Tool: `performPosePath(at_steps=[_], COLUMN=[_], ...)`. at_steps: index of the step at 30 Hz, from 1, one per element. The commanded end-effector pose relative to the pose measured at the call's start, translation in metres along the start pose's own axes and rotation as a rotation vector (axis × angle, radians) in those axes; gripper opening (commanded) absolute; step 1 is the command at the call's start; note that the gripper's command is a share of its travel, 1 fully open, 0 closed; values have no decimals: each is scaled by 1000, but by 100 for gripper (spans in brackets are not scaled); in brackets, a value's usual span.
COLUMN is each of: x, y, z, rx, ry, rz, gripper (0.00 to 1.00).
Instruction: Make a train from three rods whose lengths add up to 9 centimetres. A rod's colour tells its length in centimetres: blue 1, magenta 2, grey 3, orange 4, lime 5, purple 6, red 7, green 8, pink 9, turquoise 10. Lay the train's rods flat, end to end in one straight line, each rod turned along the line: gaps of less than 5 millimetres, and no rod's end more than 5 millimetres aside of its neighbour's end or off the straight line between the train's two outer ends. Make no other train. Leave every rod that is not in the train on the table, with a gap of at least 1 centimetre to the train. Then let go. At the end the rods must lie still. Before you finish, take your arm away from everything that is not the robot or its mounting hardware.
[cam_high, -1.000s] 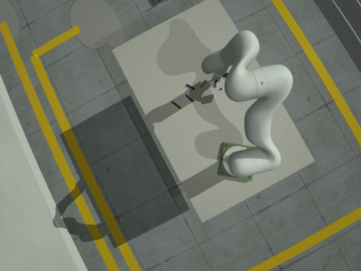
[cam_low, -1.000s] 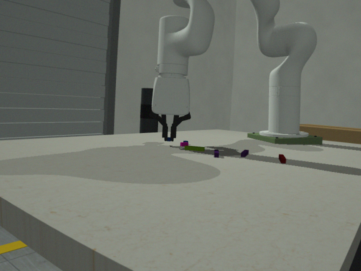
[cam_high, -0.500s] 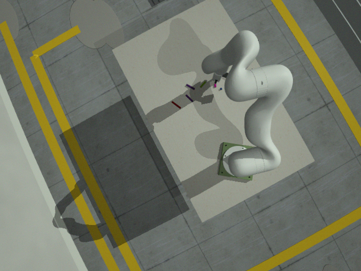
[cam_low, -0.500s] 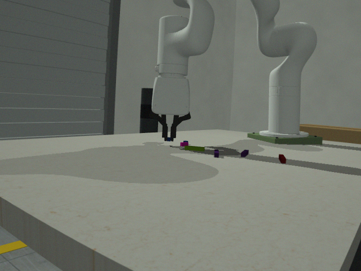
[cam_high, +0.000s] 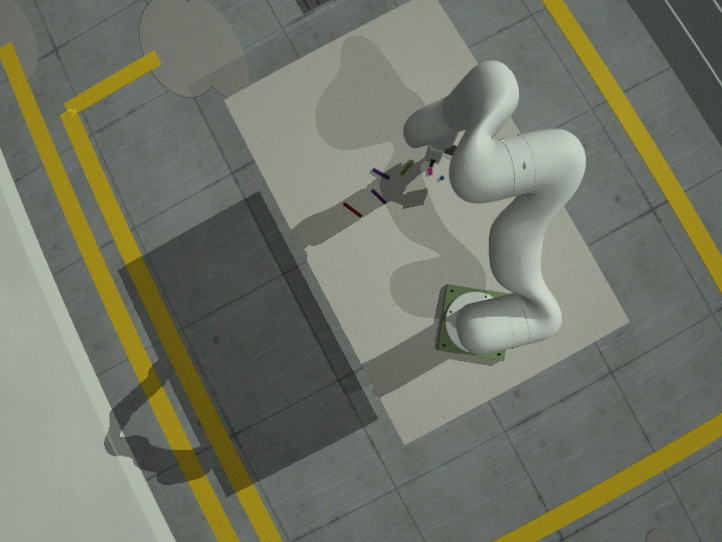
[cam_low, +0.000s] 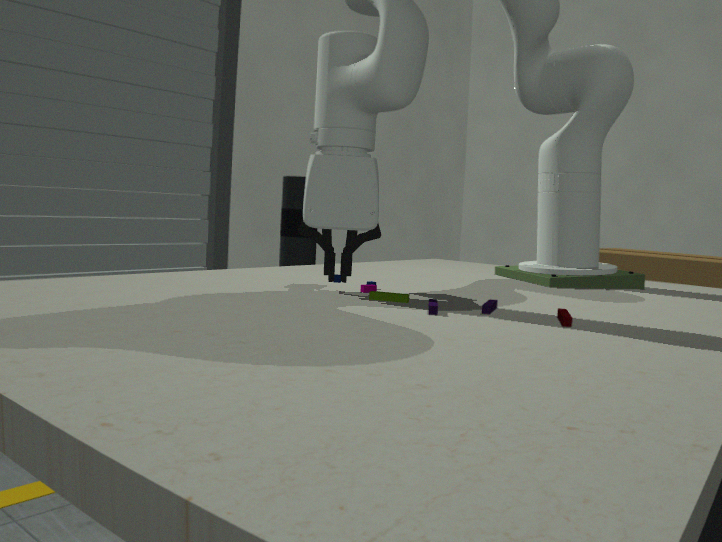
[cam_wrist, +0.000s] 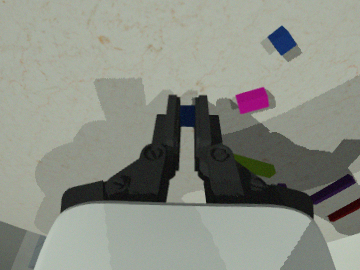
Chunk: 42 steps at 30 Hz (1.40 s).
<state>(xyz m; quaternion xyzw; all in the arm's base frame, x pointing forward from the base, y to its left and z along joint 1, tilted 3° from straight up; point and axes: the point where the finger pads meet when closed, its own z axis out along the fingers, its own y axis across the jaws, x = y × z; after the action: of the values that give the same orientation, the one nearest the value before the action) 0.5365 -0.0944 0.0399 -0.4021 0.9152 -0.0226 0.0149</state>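
The black two-fingered gripper is clamped on a tiny dark-blue rod, held low over the pale stone-like surface. Just beside it lie a short magenta rod and, a little farther off, a second small blue rod. Beyond those are a lime-green rod, two purple rods and a dark red rod.

The risk, as I judge it: so small a piece may twist or slip on release, landing off-line, or the fingers may nudge the magenta rod nearby.
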Motion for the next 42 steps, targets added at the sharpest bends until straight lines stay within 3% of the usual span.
performPosePath(at_steps=[1,42], x=[0,-1], y=[-1,-1], z=[-1,11], rx=[2,2], ry=[-1,-1], rz=[0,0], gripper=[4,4])
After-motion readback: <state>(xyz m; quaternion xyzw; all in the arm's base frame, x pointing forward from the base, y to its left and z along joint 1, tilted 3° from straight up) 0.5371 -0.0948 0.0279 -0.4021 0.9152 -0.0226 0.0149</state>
